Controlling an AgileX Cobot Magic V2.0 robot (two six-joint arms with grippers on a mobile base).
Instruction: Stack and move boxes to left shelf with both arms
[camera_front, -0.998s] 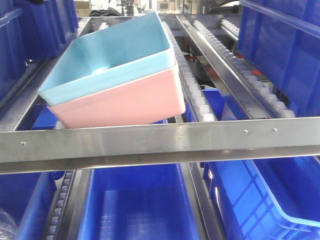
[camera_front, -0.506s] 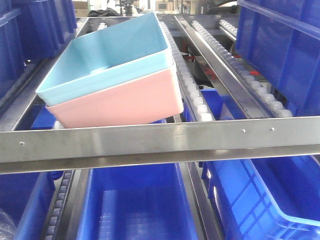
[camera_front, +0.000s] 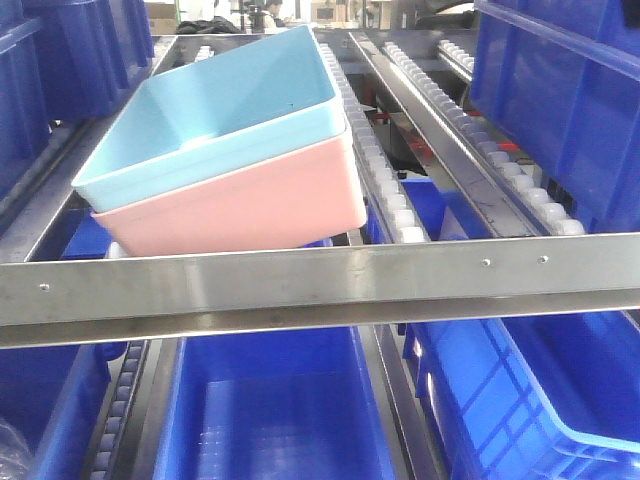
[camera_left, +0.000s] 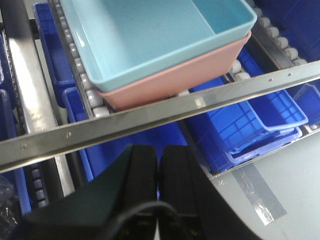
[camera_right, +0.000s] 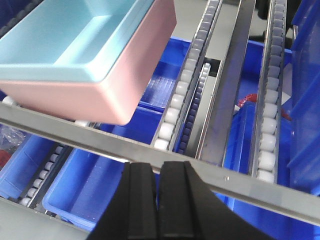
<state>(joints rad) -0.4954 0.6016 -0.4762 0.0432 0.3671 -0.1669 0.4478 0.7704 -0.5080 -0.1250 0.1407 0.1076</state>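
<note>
The light blue box (camera_front: 215, 120) sits nested inside the salmon pink box (camera_front: 250, 205), and the stack rests tilted on the left shelf's white rollers (camera_front: 385, 190) just behind the bare metal front rail (camera_front: 320, 285). The same stack shows in the left wrist view as blue box (camera_left: 150, 35) over pink box (camera_left: 175, 80), and in the right wrist view as blue box (camera_right: 75, 40) over pink box (camera_right: 130, 80). My left gripper (camera_left: 158, 155) is shut and empty, in front of the rail. My right gripper (camera_right: 159, 172) is shut and empty too, also on the near side of the rail.
Large dark blue crates (camera_front: 560, 100) stand on the rack to the right and left. More blue crates (camera_front: 270, 410) sit on the level below the rail. A second roller lane (camera_right: 270, 90) runs to the right of the stack. Grey floor (camera_left: 280, 190) shows below.
The view has shifted very slightly; the stacked boxes stay put on the rollers. A dark gripper tip just shows at the top right edge of the front view now.
</note>
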